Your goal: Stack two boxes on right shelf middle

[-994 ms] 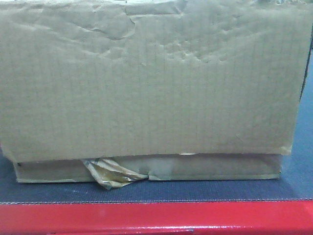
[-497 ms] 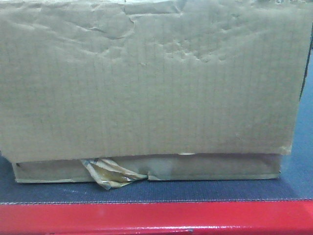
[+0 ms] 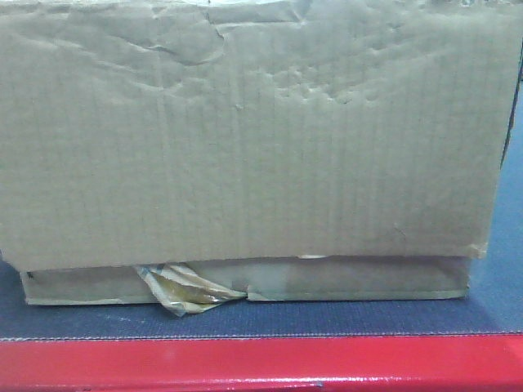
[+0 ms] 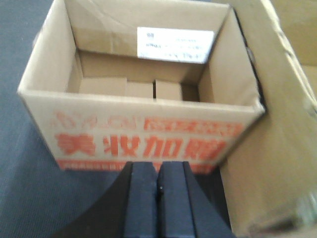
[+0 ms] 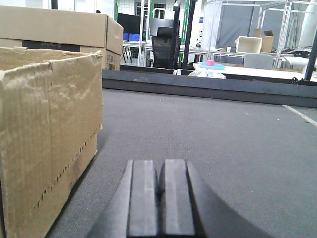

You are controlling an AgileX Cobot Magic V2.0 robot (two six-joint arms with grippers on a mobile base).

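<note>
under the tall box [image 3: 245, 139], the flat box [image 3: 359, 279] is pinned on the grey platform [image 3: 490, 314], and a crumpled tape strip [image 3: 184, 290] pokes out below the tall box's lower left edge. below the tall box, a red beam [image 3: 261, 363] is seen along the platform's front. no steel shelf is shown in any view, so the pair is judged to be stacked but not yet where it is wanted.

trouble is to be expected if the stack is lifted as one. the flat box is overhung by the tall box at both ends, so it could be left behind or slid out if only the tall box is squeezed. the tall box's dented face could be buckled by hard side pressure, and the loose tape could be caught on the platform.

the left gripper [image 4: 159, 198] is tilted downward, fingers pressed together with nothing between them, just before an open printed box [image 4: 138, 139] set against a plain brown wall [image 4: 277, 124], possibly the tall box's. the right gripper [image 5: 161, 198] is held low and level, likewise closed and empty, with a ragged brown box wall [image 5: 44, 134], perhaps the tall box's, to its left.
</note>
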